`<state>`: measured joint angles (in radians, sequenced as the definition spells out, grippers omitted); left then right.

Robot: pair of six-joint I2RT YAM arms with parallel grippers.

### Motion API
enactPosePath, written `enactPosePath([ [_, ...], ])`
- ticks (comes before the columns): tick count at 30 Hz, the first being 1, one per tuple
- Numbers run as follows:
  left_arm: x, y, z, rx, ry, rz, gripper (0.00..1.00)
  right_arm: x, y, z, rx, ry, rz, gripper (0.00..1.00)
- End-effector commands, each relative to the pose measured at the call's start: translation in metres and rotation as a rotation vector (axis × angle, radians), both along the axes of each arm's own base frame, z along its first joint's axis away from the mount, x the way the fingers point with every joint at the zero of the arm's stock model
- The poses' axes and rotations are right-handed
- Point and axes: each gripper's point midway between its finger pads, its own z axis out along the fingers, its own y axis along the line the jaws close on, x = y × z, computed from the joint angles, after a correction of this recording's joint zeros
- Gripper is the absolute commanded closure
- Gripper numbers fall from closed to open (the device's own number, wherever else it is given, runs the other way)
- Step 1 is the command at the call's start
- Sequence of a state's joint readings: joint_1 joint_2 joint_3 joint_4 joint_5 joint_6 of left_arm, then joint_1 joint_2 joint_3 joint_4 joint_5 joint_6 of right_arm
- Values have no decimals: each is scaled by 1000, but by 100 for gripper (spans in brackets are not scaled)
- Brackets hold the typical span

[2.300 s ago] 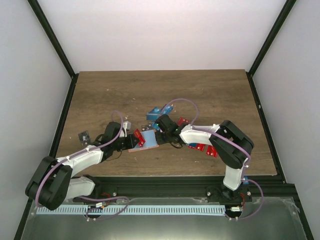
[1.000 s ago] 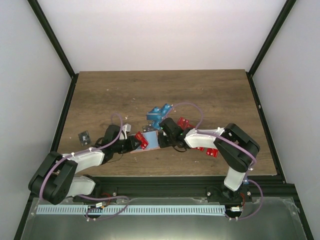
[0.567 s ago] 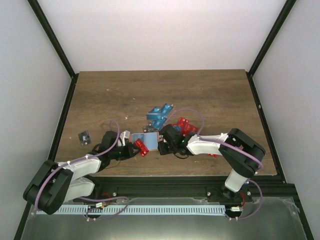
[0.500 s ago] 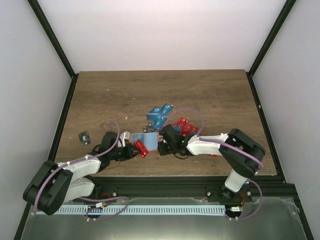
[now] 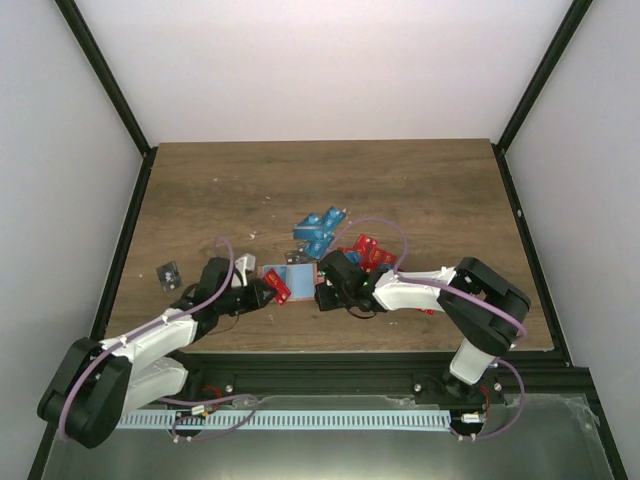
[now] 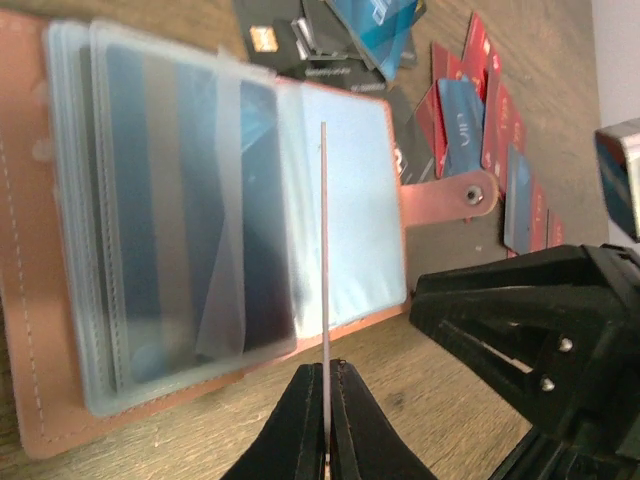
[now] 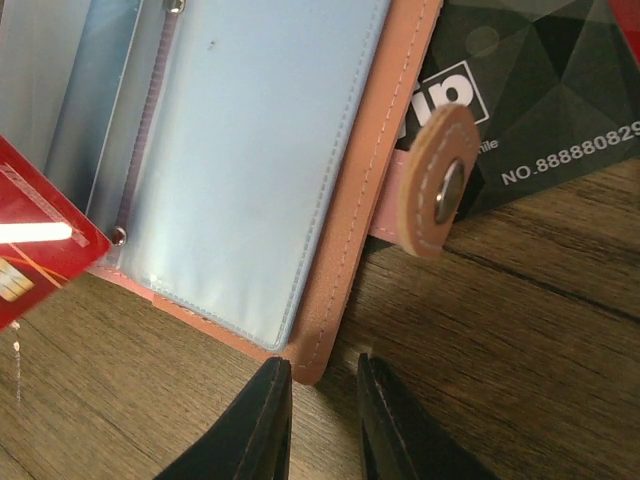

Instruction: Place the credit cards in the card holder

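Holding red card (image 6: pixel 324 250) — left gripper (image 6: pixel 327 400) shifted.

light: bright, even | shadows: soft | glare: sheen on card holder (image 6: pixel 200 230) sleeves | blur: left wrist foreground

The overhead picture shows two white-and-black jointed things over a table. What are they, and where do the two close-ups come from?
They are two robot arms bolted at the near edge of the table, seen by a fixed camera above. Each close-up comes from a camera on one wrist. The left gripper pinches a red card above the open card holder with its clear sleeves. The right gripper sits at the holder's corner, fingers slightly apart; whether it touches is unclear. Loose blue cards and red cards lie behind the holder, and a black card lies far left.
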<state>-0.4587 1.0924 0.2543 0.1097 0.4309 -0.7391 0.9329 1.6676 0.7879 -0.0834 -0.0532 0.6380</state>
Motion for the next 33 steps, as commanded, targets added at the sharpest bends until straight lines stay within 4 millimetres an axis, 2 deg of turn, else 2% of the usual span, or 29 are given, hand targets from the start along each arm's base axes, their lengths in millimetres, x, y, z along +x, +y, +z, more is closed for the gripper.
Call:
enactPosePath([
  [1, 11, 4, 12, 42, -44, 16, 96, -12, -16, -23, -103, 52, -4, 79],
  [5, 15, -1, 13, 27, -46, 2, 96, -11, -14, -24, -105, 51, -1, 79],
  [12, 23, -2, 4, 47, -32, 17, 96, -11, -16, -25, -117, 50, 0, 79],
  [20, 23, -9, -2, 21, -24, -13, 96, -12, -17, -29, -125, 57, 4, 79],
  [33, 28, -14, 2, -2, -44, -22, 96, -13, -16, -33, -129, 67, 10, 79],
])
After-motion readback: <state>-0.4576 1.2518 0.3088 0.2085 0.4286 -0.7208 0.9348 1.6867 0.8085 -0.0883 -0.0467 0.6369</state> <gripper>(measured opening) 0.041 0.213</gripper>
